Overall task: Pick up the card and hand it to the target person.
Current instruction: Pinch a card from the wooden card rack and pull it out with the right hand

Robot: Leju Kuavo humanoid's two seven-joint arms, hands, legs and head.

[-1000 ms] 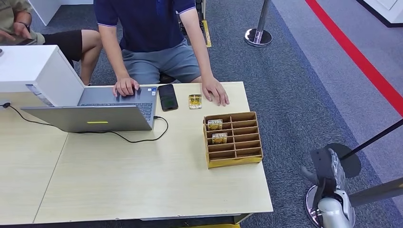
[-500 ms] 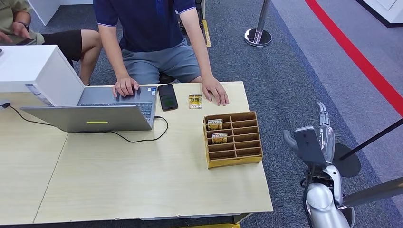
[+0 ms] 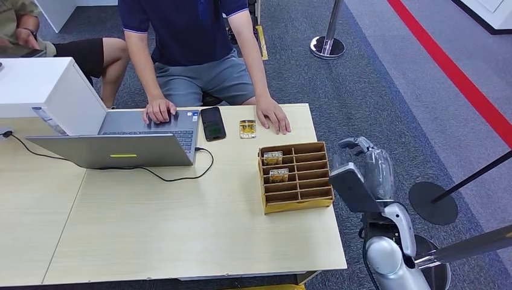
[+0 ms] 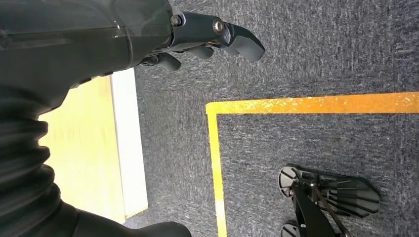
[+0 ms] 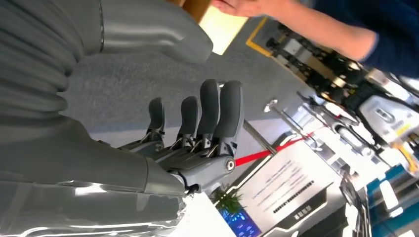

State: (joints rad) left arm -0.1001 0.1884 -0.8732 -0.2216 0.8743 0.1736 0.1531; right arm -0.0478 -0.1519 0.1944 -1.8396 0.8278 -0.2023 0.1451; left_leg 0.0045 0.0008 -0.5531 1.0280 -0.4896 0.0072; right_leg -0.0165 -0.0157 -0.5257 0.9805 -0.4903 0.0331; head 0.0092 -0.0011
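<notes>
Right hand (image 3: 362, 169) raised beside the table's (image 3: 181, 229) right edge, just off the card rack (image 3: 296, 177), fingers extended and holding nothing; the right wrist view shows the fingers (image 5: 207, 118) straight and side by side, thumb apart. Left hand (image 4: 197, 37) hangs low over the carpet, empty, fingers loosely curled; whether fully closed cannot be told. Cards (image 3: 276, 167) stand upright in the rack's left-hand slots, two visible, one behind the other; a further card (image 3: 247, 128) lies flat near the person's hand (image 3: 273, 116). Step in hand is judged to be the reach. It would go best from above, fingertips descending onto one card's top edge and pinching it across its faces, since the slot dividers leave little room at the sides. Open room lies over the bare tabletop in front of the rack and above it. Hazards: the rack's right wall, the table edge, a stanchion base (image 3: 433, 203) on the floor, and the phone (image 3: 212, 123) and laptop (image 3: 121, 145) beyond.
</notes>
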